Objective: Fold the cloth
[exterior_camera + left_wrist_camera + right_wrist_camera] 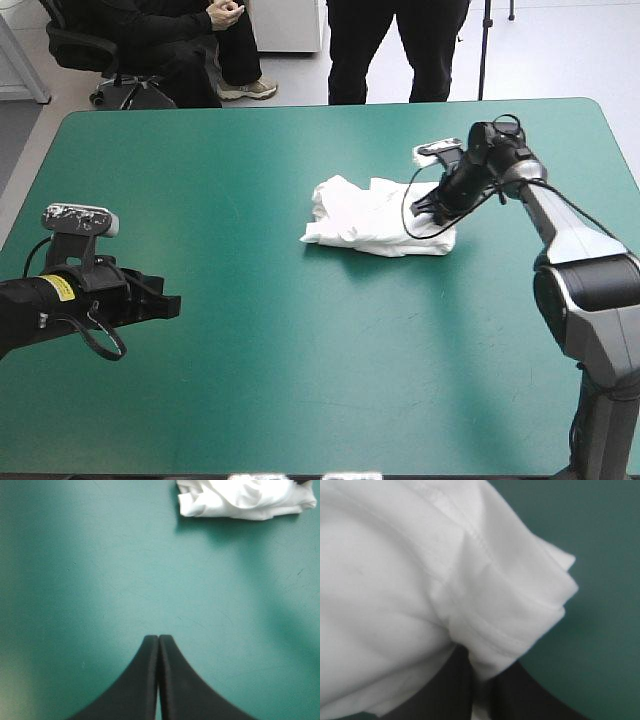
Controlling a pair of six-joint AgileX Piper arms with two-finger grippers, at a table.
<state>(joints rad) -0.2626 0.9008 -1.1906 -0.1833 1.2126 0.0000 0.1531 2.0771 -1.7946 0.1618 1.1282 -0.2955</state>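
Teal-green table (250, 380): white T-shirt (365, 220) lies right of centre, its right end under the right gripper (425, 212). Left gripper (170, 305) sits near the table's left edge, well apart from the cloth. Right fingers all but closed, a hemmed fold pinched between them. Left fingers pressed together in a point, holding nothing. Shirt is a crumpled, low heap, creased, one seamed edge doubled over.

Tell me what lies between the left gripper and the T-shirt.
Only bare teal-green cover, as the left wrist view shows: nothing sits ahead of the shut left gripper before the T-shirt.
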